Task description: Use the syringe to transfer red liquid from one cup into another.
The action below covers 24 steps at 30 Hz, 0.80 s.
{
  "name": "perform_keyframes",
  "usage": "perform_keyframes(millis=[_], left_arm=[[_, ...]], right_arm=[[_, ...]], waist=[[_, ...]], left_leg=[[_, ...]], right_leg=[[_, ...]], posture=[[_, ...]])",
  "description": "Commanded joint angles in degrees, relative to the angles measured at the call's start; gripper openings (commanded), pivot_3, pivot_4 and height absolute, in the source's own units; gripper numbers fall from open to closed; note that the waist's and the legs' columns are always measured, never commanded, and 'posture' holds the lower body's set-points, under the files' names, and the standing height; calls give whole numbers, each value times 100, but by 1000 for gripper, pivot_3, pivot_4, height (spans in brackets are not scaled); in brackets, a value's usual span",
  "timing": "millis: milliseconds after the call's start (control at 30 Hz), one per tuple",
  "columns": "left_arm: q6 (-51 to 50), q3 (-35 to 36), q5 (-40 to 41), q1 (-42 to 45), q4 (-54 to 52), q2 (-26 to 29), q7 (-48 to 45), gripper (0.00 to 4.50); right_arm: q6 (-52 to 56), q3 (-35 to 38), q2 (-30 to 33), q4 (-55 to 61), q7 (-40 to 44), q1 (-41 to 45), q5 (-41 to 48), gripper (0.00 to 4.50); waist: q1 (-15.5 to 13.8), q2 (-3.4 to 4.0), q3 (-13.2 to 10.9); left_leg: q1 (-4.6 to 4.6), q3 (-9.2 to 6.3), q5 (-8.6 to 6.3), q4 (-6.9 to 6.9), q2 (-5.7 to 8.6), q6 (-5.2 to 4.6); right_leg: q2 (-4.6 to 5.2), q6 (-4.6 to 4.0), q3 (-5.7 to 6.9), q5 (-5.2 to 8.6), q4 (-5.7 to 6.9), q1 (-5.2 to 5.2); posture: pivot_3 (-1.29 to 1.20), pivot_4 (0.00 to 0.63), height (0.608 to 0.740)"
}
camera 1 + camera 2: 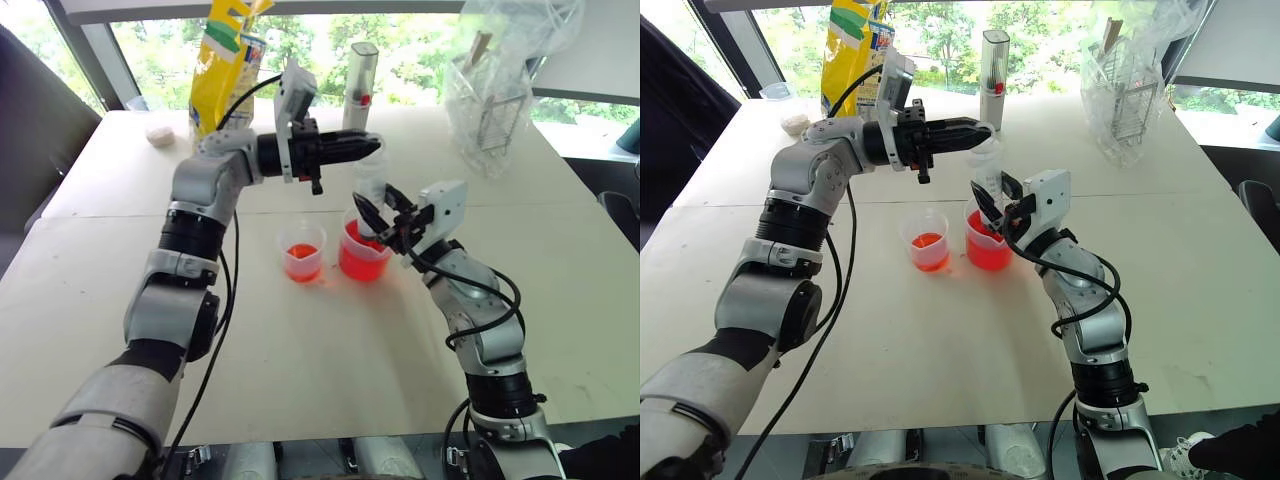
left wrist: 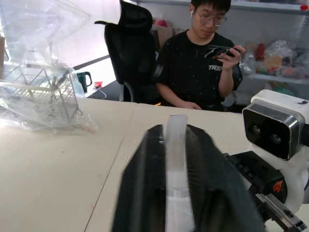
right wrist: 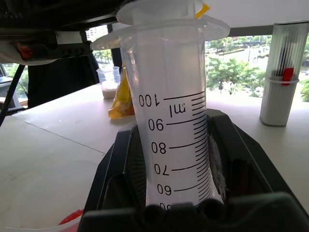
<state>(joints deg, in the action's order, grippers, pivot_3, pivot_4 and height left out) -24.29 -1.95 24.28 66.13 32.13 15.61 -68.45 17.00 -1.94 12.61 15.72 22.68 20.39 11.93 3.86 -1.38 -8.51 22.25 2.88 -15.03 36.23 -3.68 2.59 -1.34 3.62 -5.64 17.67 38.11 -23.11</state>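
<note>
The clear syringe [image 1: 371,183] stands upright with its lower end in a clear cup [image 1: 362,258] that holds much red liquid [image 1: 358,262]. My right gripper [image 1: 380,213] is shut on the syringe barrel [image 3: 170,125], whose printed scale faces the wrist camera. My left gripper [image 1: 366,146] reaches in level from the left. It is shut on the clear plunger top [image 2: 175,145] above the barrel. Just left of the first cup stands another clear cup [image 1: 302,252] with a little red liquid at its bottom.
At the back of the pale table [image 1: 300,360] stand a yellow bag [image 1: 225,60], a tall grey bottle with a red mark [image 1: 360,85] and a wire rack in a plastic bag [image 1: 495,100]. A person [image 2: 203,63] sits beyond the table's right side.
</note>
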Motion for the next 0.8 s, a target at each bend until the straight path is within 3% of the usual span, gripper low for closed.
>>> perform_keyframes(millis=[33,800], left_arm=[[62,87,10,197,-76,-7,5,22],[349,423,59,787,134,144,200,22]], right_arm=[[-169,0,31,178,18,15,-5,1353],[-227,-162,-45,-219,200,-235,125,1353]], waist=[[0,0,0],[-1,0,0]], left_leg=[[0,0,0,0,0,0],[0,0,0,1,1,0]], right_leg=[[0,0,0,0,0,0],[-1,0,1,0,1,1]], posture=[[0,150,740],[0,150,740]])
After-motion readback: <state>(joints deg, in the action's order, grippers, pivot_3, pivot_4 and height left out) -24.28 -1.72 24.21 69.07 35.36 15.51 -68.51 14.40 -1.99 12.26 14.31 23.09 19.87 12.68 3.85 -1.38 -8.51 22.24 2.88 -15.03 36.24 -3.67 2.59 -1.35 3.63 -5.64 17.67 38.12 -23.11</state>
